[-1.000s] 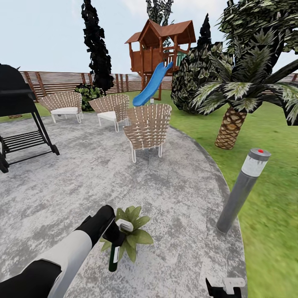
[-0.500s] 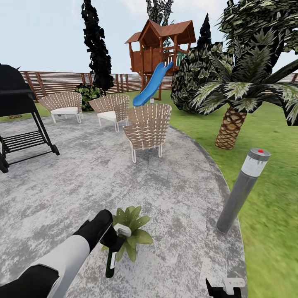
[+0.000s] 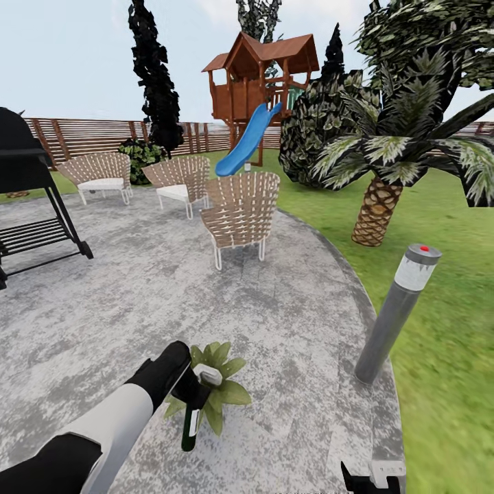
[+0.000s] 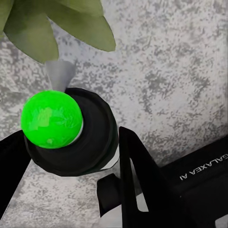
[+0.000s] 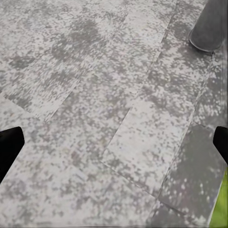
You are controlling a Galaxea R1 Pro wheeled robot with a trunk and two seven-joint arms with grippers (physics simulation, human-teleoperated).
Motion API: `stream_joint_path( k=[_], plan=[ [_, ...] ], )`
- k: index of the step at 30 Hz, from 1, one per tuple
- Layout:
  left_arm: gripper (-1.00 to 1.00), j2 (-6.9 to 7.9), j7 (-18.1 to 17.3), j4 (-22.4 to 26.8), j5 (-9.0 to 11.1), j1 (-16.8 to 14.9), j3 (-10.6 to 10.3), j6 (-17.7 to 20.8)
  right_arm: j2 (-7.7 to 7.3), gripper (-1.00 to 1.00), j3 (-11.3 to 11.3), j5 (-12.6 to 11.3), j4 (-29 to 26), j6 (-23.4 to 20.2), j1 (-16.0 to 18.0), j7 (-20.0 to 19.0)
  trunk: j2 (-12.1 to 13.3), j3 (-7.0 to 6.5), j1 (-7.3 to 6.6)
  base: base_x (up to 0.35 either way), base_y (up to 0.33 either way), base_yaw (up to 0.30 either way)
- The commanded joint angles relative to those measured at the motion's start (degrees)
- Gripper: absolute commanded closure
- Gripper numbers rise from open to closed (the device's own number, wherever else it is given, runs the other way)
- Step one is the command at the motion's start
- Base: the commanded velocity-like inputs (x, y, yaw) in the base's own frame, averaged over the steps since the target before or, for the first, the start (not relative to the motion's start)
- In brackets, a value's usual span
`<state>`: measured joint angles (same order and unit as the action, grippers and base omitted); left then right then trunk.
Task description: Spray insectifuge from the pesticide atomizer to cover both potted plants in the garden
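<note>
at far left a black barbecue grill on a stand (image 3: pixel 27 178) sits on the round grey speckled patio (image 3: pixel 288 309). the left gripper (image 3: pixel 184 388) has its fingers clamped around the slim dark green-black pesticide atomizer with the bright green ball on top, held upright right beside the small potted plant with pale-streaked pointed leaves (image 3: pixel 223 384). this looks like the spraying step on one plant; next the nozzle likely needs aiming at the leaves, and the second plant must be found. further right stands a tall grey bollard lamp (image 3: pixel 396 312). the right gripper (image 3: pixel 374 477) hangs low over paving, its fingers spread apart and empty
</note>
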<state>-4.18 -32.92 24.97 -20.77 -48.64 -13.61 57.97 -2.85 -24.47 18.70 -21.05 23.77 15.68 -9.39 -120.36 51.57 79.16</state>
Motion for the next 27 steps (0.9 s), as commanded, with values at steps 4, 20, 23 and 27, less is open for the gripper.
stream_joint_path(
  k=[4, 20, 23, 27],
  plan=[
    [1.00, 0.58, -0.6, 0.1, -0.7, 0.1, -0.3, 0.2, 0.03, -1.00, -0.5, 0.2, 0.0, 0.2, 0.1, -0.4, 0.0, 0.05, -0.01, 0.000, 0.000, -0.259],
    [1.00, 0.45, -0.5, 0.0, -0.9, -0.2, -0.2, 0.2, 0.03, -1.00, -0.5, 0.3, 0.0, 0.2, 0.1, -0.4, 0.0, 0.05, -0.01, 0.000, 0.000, -0.018],
    [1.00, 0.48, -0.5, -0.3, -1.0, 0.3, -0.5, 0.2, 0.03, -1.00, -0.5, 0.2, 0.0, 0.2, 0.1, -0.4, 0.0, 0.05, -0.01, 0.000, 0.000, 0.000],
    [1.00, 0.61, -0.5, -0.7, -1.0, 0.6, -0.6, 0.1, 0.03, -1.00, -0.5, 0.3, 0.0, 0.2, 0.1, -0.4, 0.0, 0.05, -0.01, -0.003, 0.000, 0.000]
  ],
)
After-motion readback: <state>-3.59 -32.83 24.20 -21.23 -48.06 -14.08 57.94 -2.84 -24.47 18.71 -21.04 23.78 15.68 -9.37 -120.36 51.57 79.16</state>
